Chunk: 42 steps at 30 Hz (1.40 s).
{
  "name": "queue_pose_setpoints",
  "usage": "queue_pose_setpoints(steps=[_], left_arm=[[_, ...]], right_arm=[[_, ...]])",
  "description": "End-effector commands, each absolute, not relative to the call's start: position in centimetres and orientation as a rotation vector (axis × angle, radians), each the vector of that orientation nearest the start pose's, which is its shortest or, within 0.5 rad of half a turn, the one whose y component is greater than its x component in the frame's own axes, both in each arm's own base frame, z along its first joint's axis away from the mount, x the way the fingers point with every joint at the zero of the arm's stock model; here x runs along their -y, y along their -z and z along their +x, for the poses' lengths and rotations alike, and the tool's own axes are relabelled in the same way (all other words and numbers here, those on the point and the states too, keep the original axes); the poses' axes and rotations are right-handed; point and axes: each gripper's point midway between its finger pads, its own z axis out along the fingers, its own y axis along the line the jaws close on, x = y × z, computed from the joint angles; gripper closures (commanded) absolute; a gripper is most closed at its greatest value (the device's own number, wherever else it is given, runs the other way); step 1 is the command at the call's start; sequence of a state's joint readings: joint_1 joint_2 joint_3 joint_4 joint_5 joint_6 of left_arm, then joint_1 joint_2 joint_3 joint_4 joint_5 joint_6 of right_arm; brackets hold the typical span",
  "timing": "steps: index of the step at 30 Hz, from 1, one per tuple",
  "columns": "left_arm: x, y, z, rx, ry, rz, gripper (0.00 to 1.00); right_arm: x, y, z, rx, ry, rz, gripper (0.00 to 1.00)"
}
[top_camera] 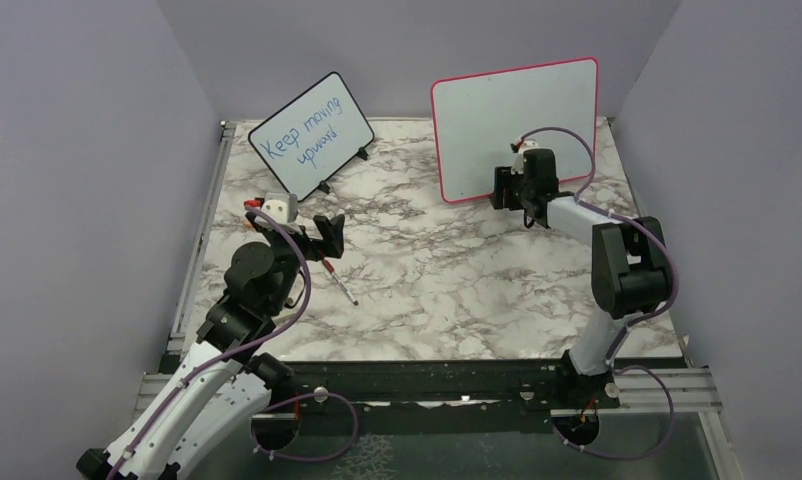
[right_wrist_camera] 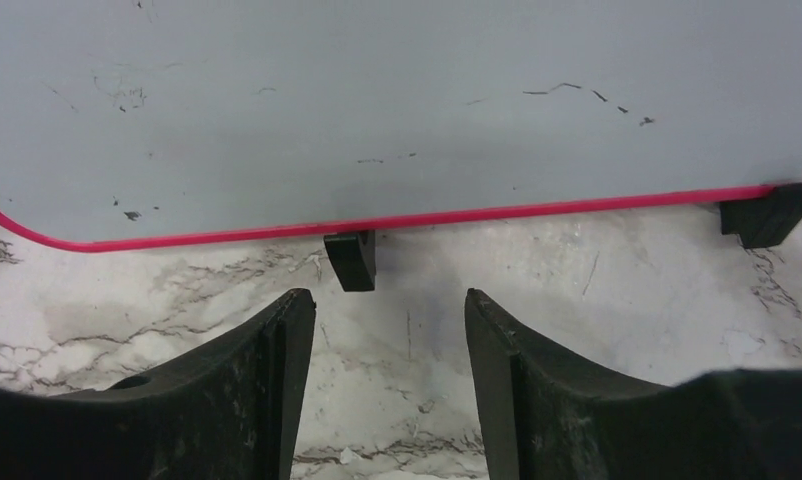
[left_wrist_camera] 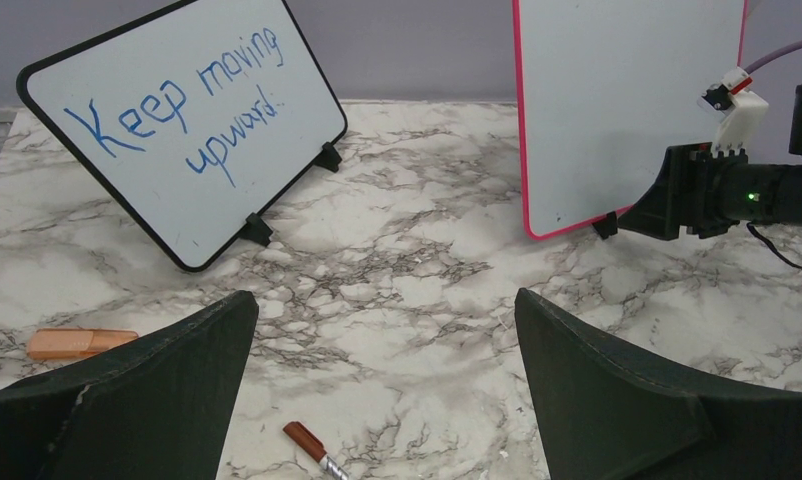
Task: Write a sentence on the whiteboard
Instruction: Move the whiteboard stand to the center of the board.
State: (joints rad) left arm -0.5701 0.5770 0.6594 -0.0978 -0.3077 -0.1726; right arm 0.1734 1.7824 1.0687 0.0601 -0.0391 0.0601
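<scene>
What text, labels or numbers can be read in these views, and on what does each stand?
"Keep moving upward": blue handwriting on the black-framed board.
On the red-framed whiteboard: no writing, only faint dark specks.
On the marker: any label is too small to read.

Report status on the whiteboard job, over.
Left gripper open by marker on table. Right gripper open, empty, at whiteboard bottom edge. No sentence written yet. Nothing blocking.
</scene>
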Motion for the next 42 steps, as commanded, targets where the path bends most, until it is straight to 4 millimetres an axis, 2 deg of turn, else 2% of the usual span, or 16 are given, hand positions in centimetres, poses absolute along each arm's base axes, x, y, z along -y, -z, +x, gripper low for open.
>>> queue_pose_setpoints(steps=[1, 14, 21, 24, 28, 42], left_arm=[[11.1, -29.6, 26.4, -1.575, 0.321, 0.07, 0.01], [11.3, -29.2, 26.6, -1.584, 0.316, 0.078, 0.01], [11.1, -29.3, 26.5, -1.581, 0.31, 0.075, 0.01], [11.1, -29.2, 26.5, -1.582, 0.313, 0.076, 0.01], [11.1, -29.3, 26.4, -1.579, 0.315, 0.075, 0.01], [10.5, -29.7, 26.2, -1.566, 0.307, 0.051, 0.01]], right_arm=[[-10.8, -7.4, 48.0, -2.197, -0.217, -0.173, 0.43], [-11.8, -5.5, 49.8, -2.219, -0.236, -0.173, 0.62], [-12.5, -5.1, 49.2, -2.234, -0.236, -0.189, 0.83], [-13.0, -5.2, 48.1, -2.24, -0.234, -0.199, 0.91], [-14.0, -5.4, 46.0, -2.238, -0.254, -0.217, 0.96], [-19.7, -5.6, 36.7, -2.247, -0.311, -0.292, 0.99]])
